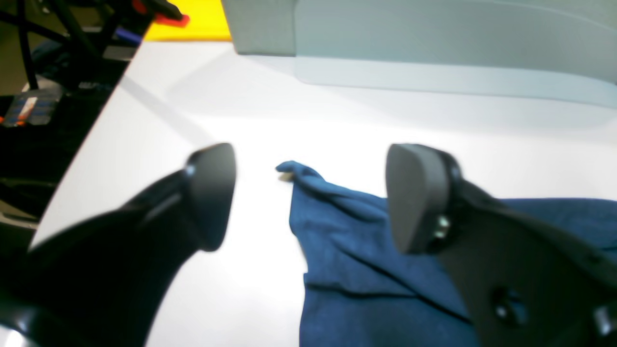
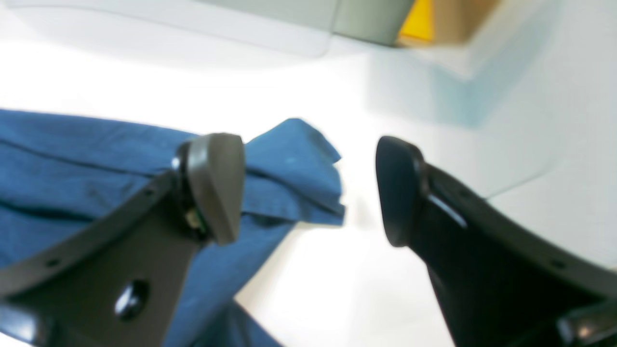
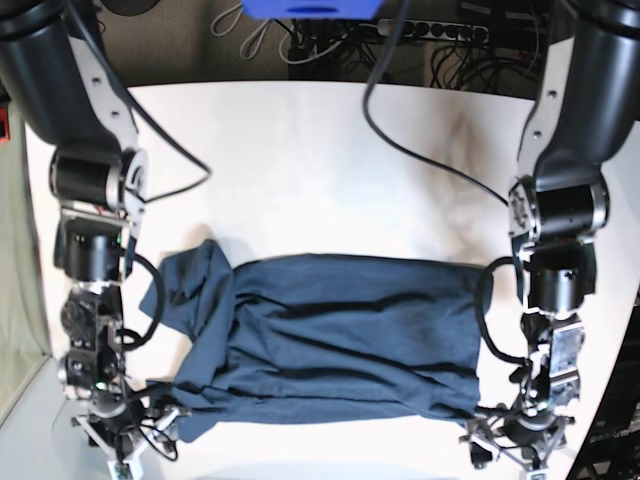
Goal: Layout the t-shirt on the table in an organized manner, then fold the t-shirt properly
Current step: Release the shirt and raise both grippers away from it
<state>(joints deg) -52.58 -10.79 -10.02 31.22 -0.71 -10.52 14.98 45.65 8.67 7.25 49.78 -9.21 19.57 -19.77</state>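
T-shirt (image 3: 330, 340) corners blurred, wrist views.

Both our tools spread wide, gripping nothing

We see our left tool (image 1: 311, 197) with its two dark padded fingers (image 1: 212, 193) standing well apart, and nothing between them. Our right tool (image 2: 308, 190) is the same: its grey pad (image 2: 217, 185) and its black one are parted, with an open gap between. From the base view, both our arms reach down along the two sides toward the near edge, wrists bent low, the left tool (image 3: 520, 440) on that view's right and the right tool (image 3: 120, 435) on its left.
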